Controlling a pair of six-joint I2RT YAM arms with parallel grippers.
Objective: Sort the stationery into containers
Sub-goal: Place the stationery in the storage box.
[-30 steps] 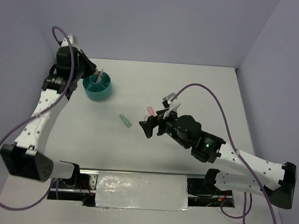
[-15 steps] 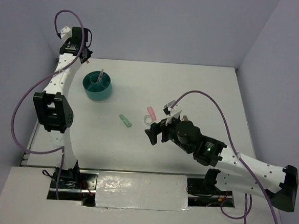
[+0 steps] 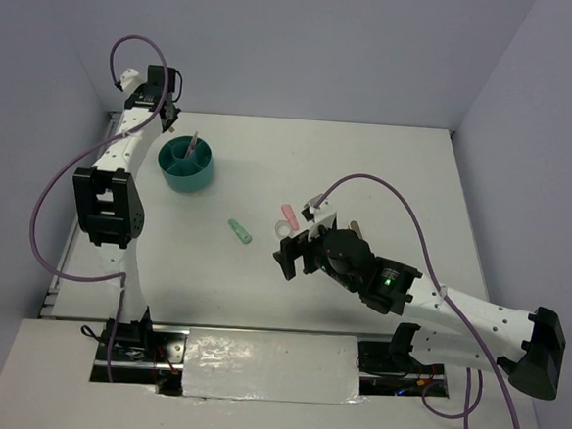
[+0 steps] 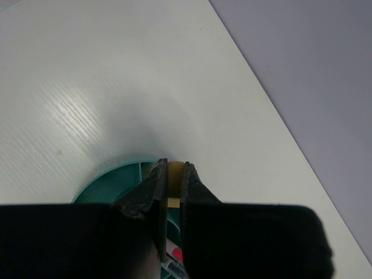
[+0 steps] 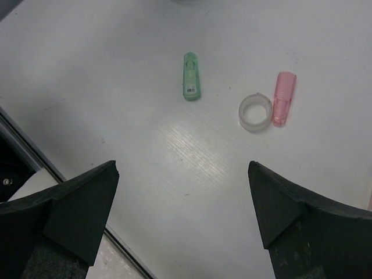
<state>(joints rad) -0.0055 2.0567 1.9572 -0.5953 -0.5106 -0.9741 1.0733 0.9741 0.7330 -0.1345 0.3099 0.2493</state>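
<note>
Four loose items are left on the table (image 3: 387, 173): the mint-green block (image 5: 191, 77), the white tape ring (image 5: 255, 113), the pink block (image 5: 283, 97) and a brown one partly behind the right arm, the ring touching or just beside the pink one. None of them has shifted over the last second.

Big change is the left arm. A second ago it was folded high with its wrist at the rim of the teal organizer (image 3: 192, 180); now it stands stretched out, and the left gripper (image 4: 173, 165) has come down above the organizer's far-left edge. Jaws nearly closed, and a thin beige block (image 4: 174, 187) looks clamped between them, so it is carried, not dropped. Two pens are already standing in the organizer.

Right arm has pulled back a little toward the near edge. The right gripper (image 5: 183, 171) is spread fully wide, holds nothing, and hovers above the loose items, green block nearest its centre line.

Judgement: beige block is mid-placement, release not yet done. Right side is lined up for a pick, probably the green block, and the descent has started. Sorting roughly part done.
</note>
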